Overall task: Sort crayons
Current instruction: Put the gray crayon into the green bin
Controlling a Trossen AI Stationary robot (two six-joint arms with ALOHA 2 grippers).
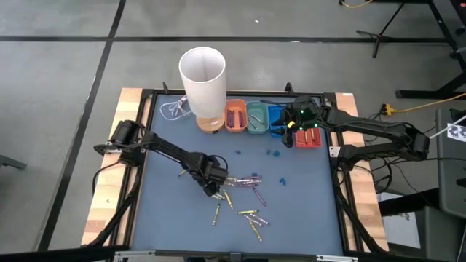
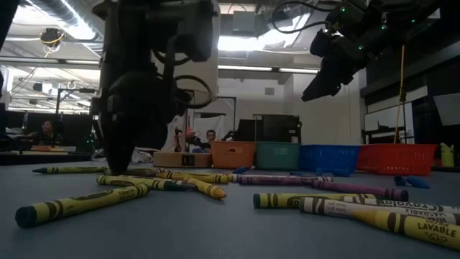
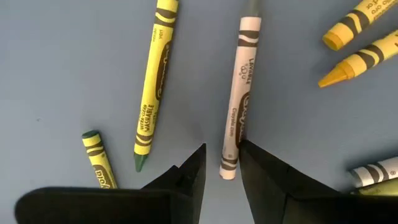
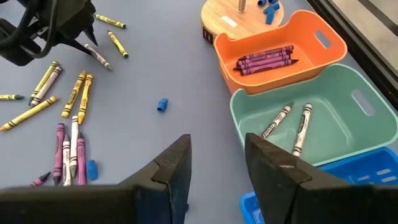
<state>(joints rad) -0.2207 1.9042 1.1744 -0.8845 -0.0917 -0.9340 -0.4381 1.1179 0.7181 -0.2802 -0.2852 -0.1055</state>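
Loose crayons lie flat on the blue mat (image 1: 306, 211): yellow ones (image 3: 155, 81), purple ones (image 4: 59, 152) and white ones (image 3: 239, 81). My left gripper (image 3: 222, 158) points straight down over a white crayon. It is open, one finger on either side of the crayon's near end (image 3: 228, 169). In the high view the left gripper (image 1: 216, 185) is left of the pile. My right gripper (image 4: 217, 162) hangs open and empty above the trays at the far right (image 1: 293, 129).
Along the far edge stand an orange tray (image 4: 323, 37) with purple crayons, a teal tray (image 4: 360, 106) with two white ones, a blue tray (image 4: 367, 180) and a red tray (image 1: 309, 138). A tall white cylinder (image 1: 203, 76) stands on a wooden base. Small blue bits (image 4: 162, 104) dot the mat.
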